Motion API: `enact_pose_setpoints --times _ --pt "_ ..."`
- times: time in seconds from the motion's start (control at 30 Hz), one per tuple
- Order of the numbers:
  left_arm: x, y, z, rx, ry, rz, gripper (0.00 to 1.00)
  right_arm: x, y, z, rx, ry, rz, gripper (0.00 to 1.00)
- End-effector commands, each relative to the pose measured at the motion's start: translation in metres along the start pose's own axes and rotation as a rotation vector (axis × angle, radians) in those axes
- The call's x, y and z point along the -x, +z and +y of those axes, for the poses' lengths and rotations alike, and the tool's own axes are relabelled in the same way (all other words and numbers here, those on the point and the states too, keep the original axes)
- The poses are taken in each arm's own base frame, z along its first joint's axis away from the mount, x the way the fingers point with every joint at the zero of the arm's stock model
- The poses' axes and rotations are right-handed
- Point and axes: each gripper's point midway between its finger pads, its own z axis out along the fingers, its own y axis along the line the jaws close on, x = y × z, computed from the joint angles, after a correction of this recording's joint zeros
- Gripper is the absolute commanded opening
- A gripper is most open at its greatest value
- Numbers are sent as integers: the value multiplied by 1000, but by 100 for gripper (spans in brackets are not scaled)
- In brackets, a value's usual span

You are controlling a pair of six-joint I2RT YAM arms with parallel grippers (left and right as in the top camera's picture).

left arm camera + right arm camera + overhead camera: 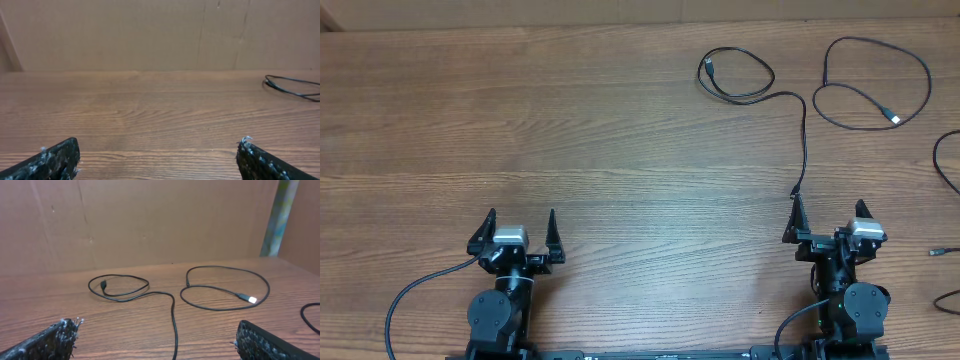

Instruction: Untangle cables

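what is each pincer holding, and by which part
Nothing is held: left pincer and right pincer are open and empty; the cables lie on the table.

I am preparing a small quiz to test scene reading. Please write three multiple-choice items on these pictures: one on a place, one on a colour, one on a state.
1. On which side of the table do the cables lie?
A. the robot's left
B. the robot's right
C. both sides evenly

2. What colour are the cables?
A. white
B. red
C. black

3. How is the right gripper?
A. open, empty
B. shut on a cable
C. shut, empty

Key:
1 B: every loop lies on the right gripper's side.
2 C: each cord is black.
3 A: its jaws stand wide apart, and one cable runs loose on the table between them.
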Motion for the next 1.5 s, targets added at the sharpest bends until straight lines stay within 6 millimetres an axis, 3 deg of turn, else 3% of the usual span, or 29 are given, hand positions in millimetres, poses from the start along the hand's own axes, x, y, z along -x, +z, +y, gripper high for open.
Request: enact_pose_setpoints --times 0.0,0.6,0.93,1.47 --pt "-1 0 -1 -8 46 -1 99 -1 0 1 8 -11 -6 100" --pt "1 0 -1 -9 46 -8 100 -1 0 1 8 -11 -6 100" --pt "0 0 18 67 37 -3 100 -1 0 2 11 -11 -6 100" --pt "0 0 18 68 37 -3 100 -1 0 4 20 -11 -6 100"
